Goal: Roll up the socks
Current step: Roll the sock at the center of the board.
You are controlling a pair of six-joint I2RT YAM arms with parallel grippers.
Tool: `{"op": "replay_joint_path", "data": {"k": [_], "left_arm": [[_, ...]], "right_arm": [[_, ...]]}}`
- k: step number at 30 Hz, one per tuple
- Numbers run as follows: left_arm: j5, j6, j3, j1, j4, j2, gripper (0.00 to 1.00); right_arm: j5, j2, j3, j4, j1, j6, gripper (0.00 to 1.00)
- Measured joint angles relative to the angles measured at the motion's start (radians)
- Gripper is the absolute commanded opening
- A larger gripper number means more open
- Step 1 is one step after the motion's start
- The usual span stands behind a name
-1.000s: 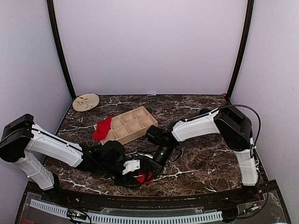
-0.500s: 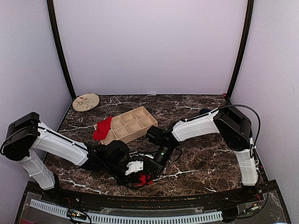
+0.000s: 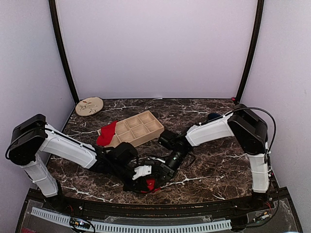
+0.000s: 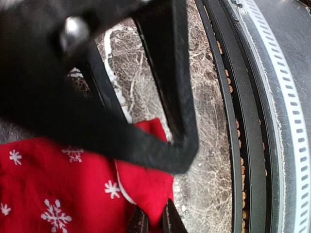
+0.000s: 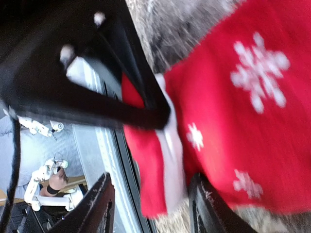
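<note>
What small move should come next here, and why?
Probably the left claw should fold the pinched edge of the red sock over onto its body: it is shut on that edge, while the right claw stands open astride the sock, gripping nothing.

**Robot-manipulation test cell in a laboratory**

Two white-and-black robot arms, the left arm (image 3: 65, 148) and the right arm (image 3: 214, 130), are mounted side by side at the near edge of a dark, marble-patterned table (image 3: 209, 162). Plain pale wall panels (image 3: 155, 48), joined by black corner posts (image 3: 62, 51), enclose the table on three sides. A white perforated strip (image 3: 146, 226) runs along the front rail. Props are few: a wooden compartment tray (image 3: 138, 128) and a small dish (image 3: 89, 106).
</note>
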Motion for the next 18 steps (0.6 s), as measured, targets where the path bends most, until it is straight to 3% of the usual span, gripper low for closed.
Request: {"op": "replay_joint_path", "data": {"k": [11, 18], "left_arm": [[0.119, -0.025, 0.042, 0.092, -0.084, 0.032, 0.0], [0.23, -0.033, 0.123, 0.135, -0.163, 0.109, 0.0]], "right_arm": [[0.062, -0.101, -0.138, 0.107, -0.063, 0.065, 0.48], [0.237, -0.241, -0.267, 0.199, -0.085, 0.114, 0.46]]}}
